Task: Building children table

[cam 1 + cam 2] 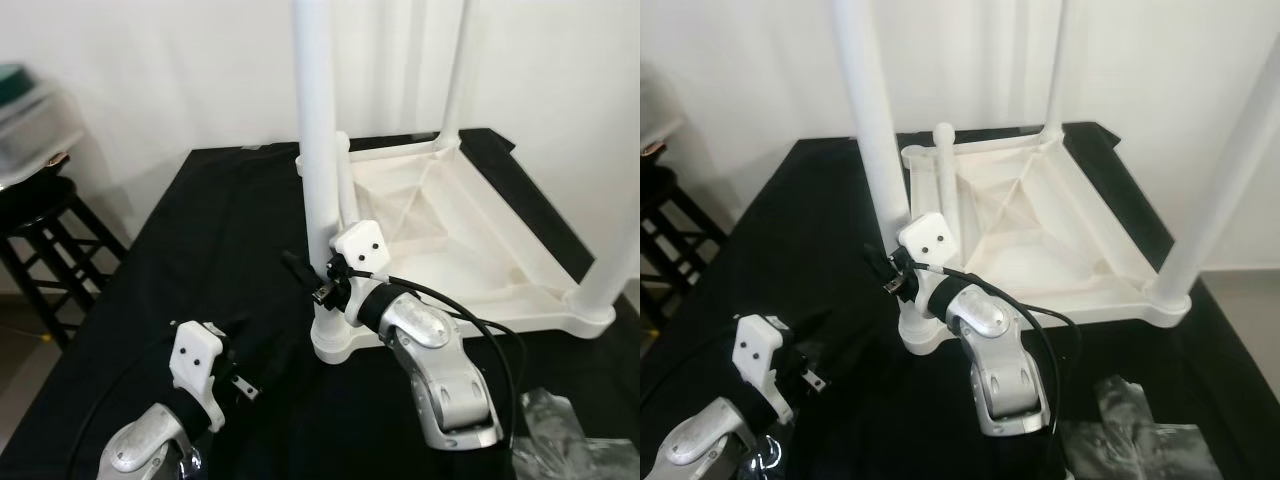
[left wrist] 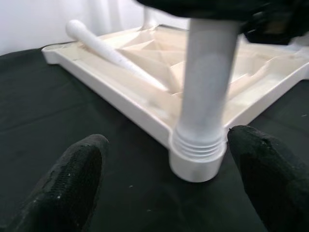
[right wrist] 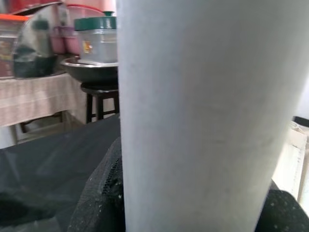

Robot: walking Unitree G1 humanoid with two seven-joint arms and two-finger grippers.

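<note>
Now | three legs upright in tabletop (image 1: 480,240), fourth leg (image 1: 950,180) loose along left side | right gripper (image 1: 322,272) pinching near leg (image 1: 318,150) | left gripper (image 2: 164,179) spread, lower left.

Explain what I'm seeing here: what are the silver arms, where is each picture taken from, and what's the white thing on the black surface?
The silver arms belong to a humanoid robot. Two pictures come from its head, looking down; two come from cameras on its wrists. On the black-covered table lies a white children's table top, upside down, with three legs standing up. A loose leg lies inside it. The right gripper is closed around the near corner leg. The left gripper waits open just in front of that leg's socket. A crumpled plastic bag lies nearby.
</note>
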